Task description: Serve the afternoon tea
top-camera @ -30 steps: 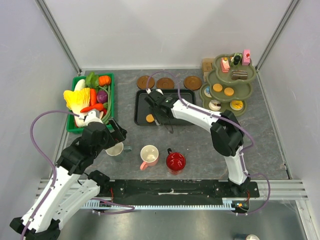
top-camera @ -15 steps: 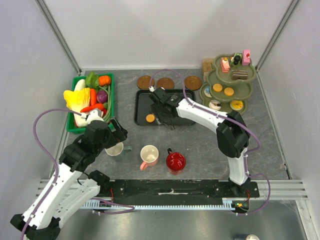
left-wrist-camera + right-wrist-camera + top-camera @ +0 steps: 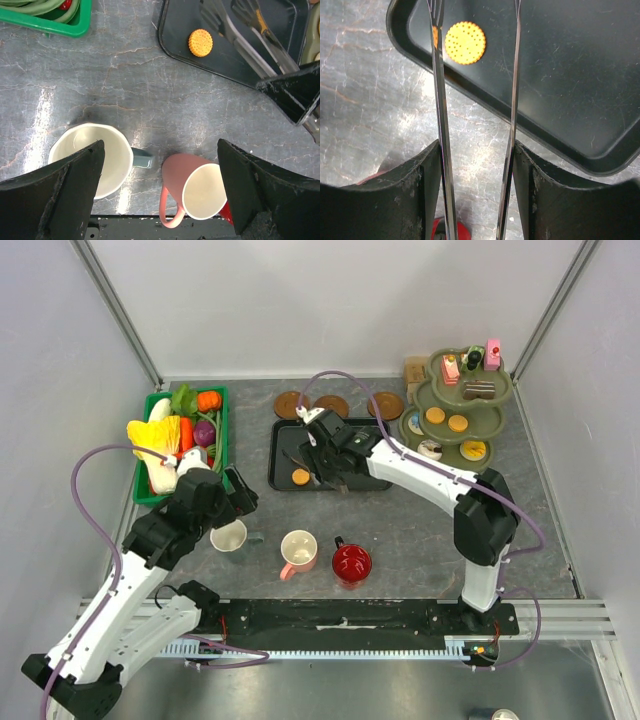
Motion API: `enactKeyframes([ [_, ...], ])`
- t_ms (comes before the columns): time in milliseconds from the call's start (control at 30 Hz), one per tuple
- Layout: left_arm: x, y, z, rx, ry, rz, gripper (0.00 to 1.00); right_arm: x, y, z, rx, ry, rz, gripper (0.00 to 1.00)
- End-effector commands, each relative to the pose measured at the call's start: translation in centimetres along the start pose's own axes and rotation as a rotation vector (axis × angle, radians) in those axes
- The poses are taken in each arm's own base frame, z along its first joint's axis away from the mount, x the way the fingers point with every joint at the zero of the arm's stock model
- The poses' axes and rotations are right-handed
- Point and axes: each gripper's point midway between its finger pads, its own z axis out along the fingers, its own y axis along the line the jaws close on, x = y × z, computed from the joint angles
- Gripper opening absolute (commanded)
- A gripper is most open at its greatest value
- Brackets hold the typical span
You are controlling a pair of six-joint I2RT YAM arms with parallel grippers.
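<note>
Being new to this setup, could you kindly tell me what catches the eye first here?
The right gripper holds metal tongs over the black tray at mid-table, where one orange biscuit lies. At far right a three-tier stand carries small cakes; at far left is a green crate of toy vegetables. Nearest the arms, whitish mug, pink mug and red mug sit in a row, the open left gripper hovering near the whitish one.

A biscuit (image 3: pixel 465 43) lies in the tray (image 3: pixel 570 75), three mugs (image 3: pixel 299 548) before it, crate (image 3: pixel 221 435) left, tiered stand (image 3: pixel 486 418) right

Overhead plus close wrists; shared biscuit (image 3: pixel 465 43)
</note>
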Motion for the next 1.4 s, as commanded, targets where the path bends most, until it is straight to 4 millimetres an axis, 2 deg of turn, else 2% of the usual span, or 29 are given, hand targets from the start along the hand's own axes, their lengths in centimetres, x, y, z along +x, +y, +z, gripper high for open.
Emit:
enactKeyframes([
  [0,-1.6,-0.4,-0.6,-0.016,-0.039,-0.011,0.99,-0.9,0.9,-2.2,-0.088,-0.072,-0.029,0.62],
  [133,-1.8,-0.8,-0.4,-0.022,-0.023,-0.013,0.99,0.2,0.8,-1.7,-0.084,-0.042,-0.041,0.63],
  [333,-1.4,-0.7,-0.2,-0.056,0.014,-0.010,0.99,0.9,1.8,-0.7,-0.094,-0.012,-0.072,0.63],
  [700,-1.0,-0.4,-0.6,-0.040,0.015,-0.016,0.99,2.4,0.6,1.9,0.036,0.054,-0.079,0.63],
  [1033,-0.8,-0.2,-0.5,-0.043,0.016,-0.012,0.99,3.0,0.6,0.4,0.050,0.069,-0.082,0.63],
  [1267,-0.7,0.0,-0.6,-0.038,0.012,-0.014,0.99,4.2,0.2,0.2,0.061,0.111,-0.073,0.63],
  [1367,-0.6,-0.1,-0.6,-0.029,0.010,-0.013,0.99,4.1,0.5,0.0,0.045,0.109,-0.073,0.63],
])
